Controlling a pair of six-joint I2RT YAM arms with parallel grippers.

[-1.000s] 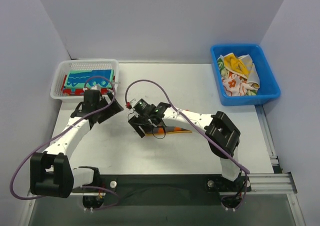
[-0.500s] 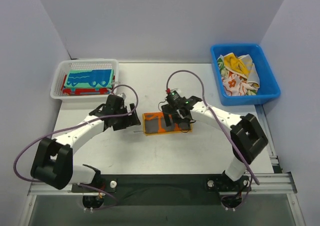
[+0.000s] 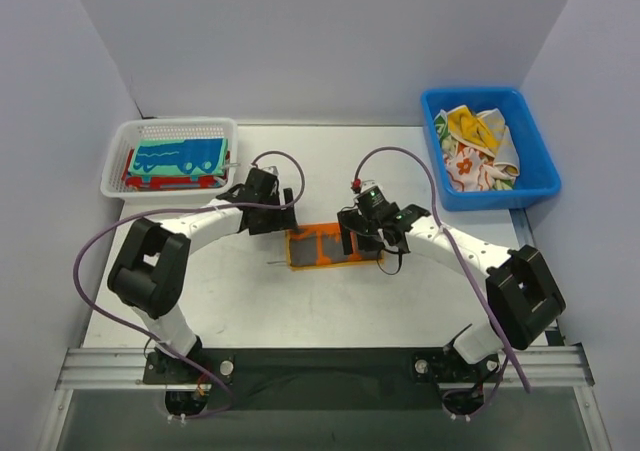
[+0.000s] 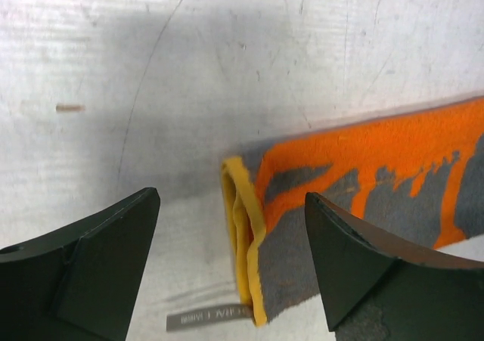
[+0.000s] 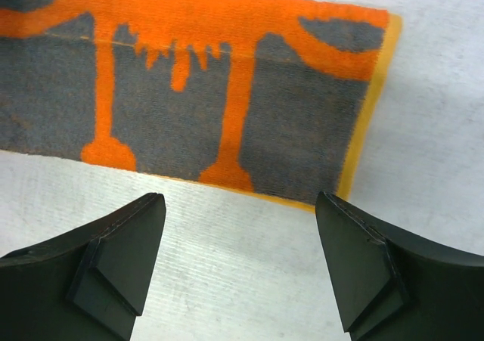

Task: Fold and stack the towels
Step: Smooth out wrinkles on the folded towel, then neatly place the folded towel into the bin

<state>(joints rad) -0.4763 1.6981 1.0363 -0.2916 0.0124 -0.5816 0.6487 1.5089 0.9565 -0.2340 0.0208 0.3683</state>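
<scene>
A folded grey towel with orange border and markings (image 3: 325, 248) lies flat at the table's middle. My left gripper (image 3: 284, 220) is open over its left end; the left wrist view shows the yellow folded edge (image 4: 243, 227) and a grey tag (image 4: 208, 319) between the open fingers (image 4: 113, 243), gripper (image 4: 232, 205). My right gripper (image 3: 366, 233) is open over its right end; the right wrist view shows the towel (image 5: 227, 106) just beyond the open gripper (image 5: 240, 205). A teal towel (image 3: 180, 154) lies on a red one (image 3: 165, 182) in the basket.
The white mesh basket (image 3: 170, 128) stands at the back left. The blue bin (image 3: 534, 177) at the back right holds crumpled towels, one yellow (image 3: 468, 125) and one floral white (image 3: 466, 167). Grey walls close in the table.
The right gripper laid the orange-and-grey towel flat, let go and moved to its right end. The left gripper swung from beside the basket to the towel's left end.
</scene>
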